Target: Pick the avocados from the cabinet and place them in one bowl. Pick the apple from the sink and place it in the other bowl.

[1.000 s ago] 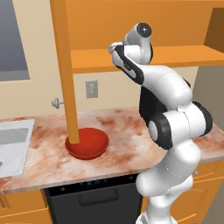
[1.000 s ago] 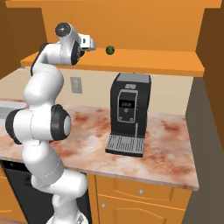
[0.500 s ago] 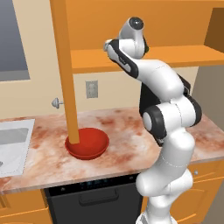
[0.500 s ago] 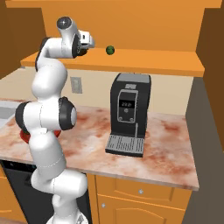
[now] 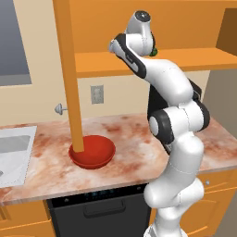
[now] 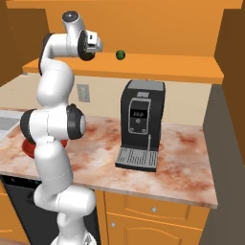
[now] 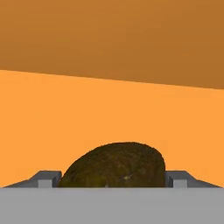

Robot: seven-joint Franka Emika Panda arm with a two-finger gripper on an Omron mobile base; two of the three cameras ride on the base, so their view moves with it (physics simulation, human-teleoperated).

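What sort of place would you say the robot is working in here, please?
A home kitchen, most likely. A marbled counter holds a sink and a red bowl, a coffee machine stands further along, and an orange cabinet shelf runs above, with an avocado on it.

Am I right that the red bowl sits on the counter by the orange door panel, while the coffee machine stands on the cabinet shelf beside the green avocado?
Not quite. In the right base view the coffee machine stands on the counter, below the cabinet shelf. The green avocado lies on that shelf; the red bowl and door panel are as you say.
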